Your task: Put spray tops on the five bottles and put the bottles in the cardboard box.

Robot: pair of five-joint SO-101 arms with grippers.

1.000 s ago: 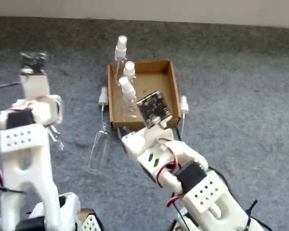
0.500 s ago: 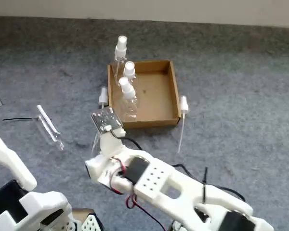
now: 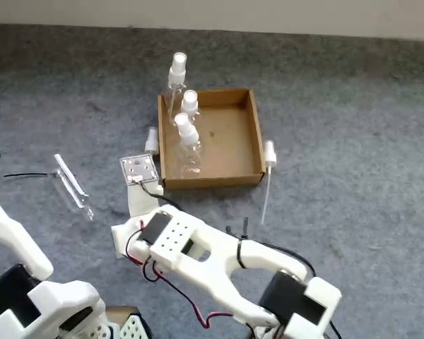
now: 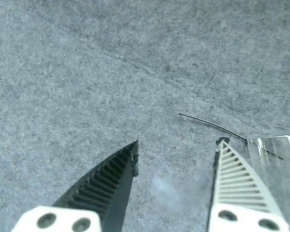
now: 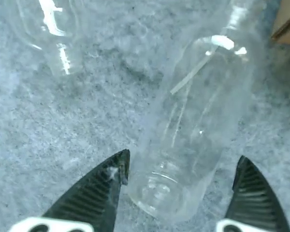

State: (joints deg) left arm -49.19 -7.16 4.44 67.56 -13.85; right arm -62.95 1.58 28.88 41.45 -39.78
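Near box (image 3: 257, 134) edge, right jaws spread astride lying bottle (image 5: 193, 125); left jaws spread.

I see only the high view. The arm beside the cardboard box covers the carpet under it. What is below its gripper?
Observer: A clear bottle lies on the carpet between the open fingers of the right gripper.
Operator: Has this bottle a spray top?
Observer: No, its threaded neck is bare.
Operator: And the left gripper?
Observer: The left gripper is open above bare carpet, holding nothing.
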